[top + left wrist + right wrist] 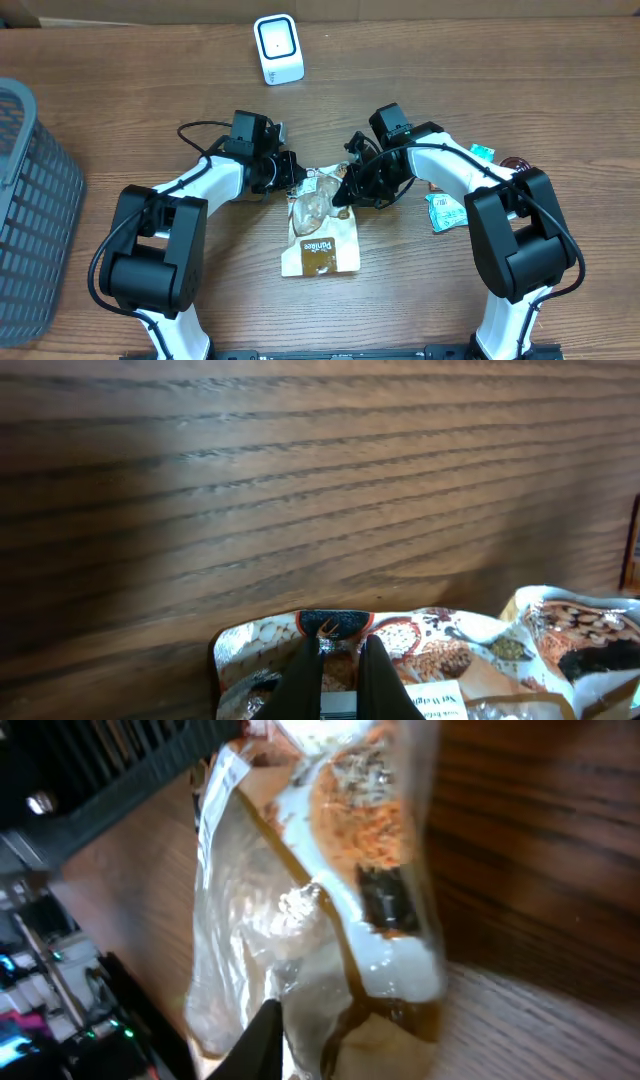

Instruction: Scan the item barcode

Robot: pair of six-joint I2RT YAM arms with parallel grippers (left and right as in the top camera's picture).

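We clamp the bag (320,240) in our left gripper (298,176) (right gripper (343,190): cannot tell); scanner (278,48) at twelve o'clock not yet reached.

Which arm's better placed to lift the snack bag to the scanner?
Left, probably. The left gripper is shut on the snack bag's edge and sits nearer the white scanner. The right gripper is at the bag, grip unclear.

The snack bag (320,228) lies on the table (500,80) between the left gripper (298,178) and right gripper (343,192); the scanner (278,48) stands well beyond both, the basket (25,210) far left.
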